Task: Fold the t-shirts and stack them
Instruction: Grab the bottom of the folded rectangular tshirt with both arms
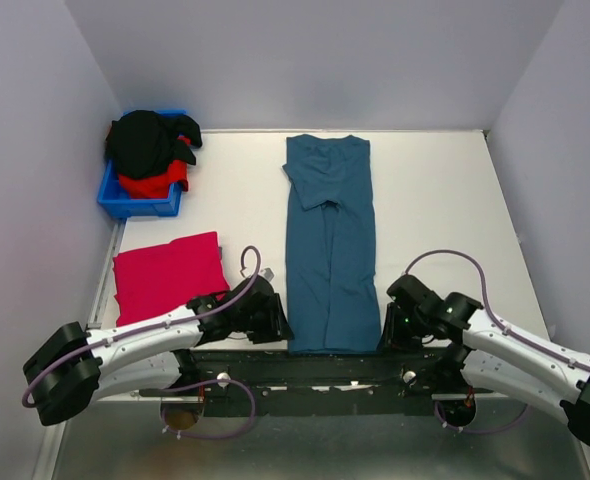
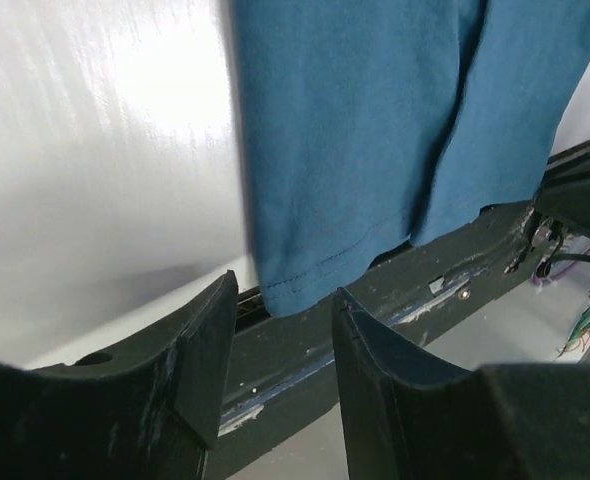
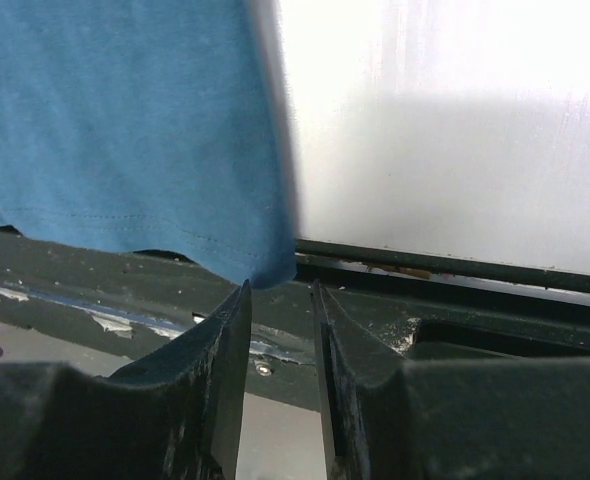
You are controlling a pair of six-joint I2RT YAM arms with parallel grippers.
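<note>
A teal-blue t-shirt [image 1: 330, 245] lies as a long narrow strip down the middle of the table, its hem hanging over the near edge. My left gripper [image 1: 281, 328] sits at the hem's left corner [image 2: 295, 285]. It is open and the cloth ends just ahead of its fingertips [image 2: 225, 300]. My right gripper [image 1: 386, 335] sits at the hem's right corner [image 3: 260, 262]. It is open by a narrow gap with nothing between the fingers [image 3: 237, 330]. A crimson-pink t-shirt [image 1: 168, 275] lies folded at the left. Black [image 1: 143, 142] and red [image 1: 153, 184] t-shirts are heaped in a bin.
The blue plastic bin [image 1: 135, 205] stands at the back left near the wall. A black frame rail [image 1: 295, 362] runs along the table's near edge under both grippers. Grey walls close in the table on three sides.
</note>
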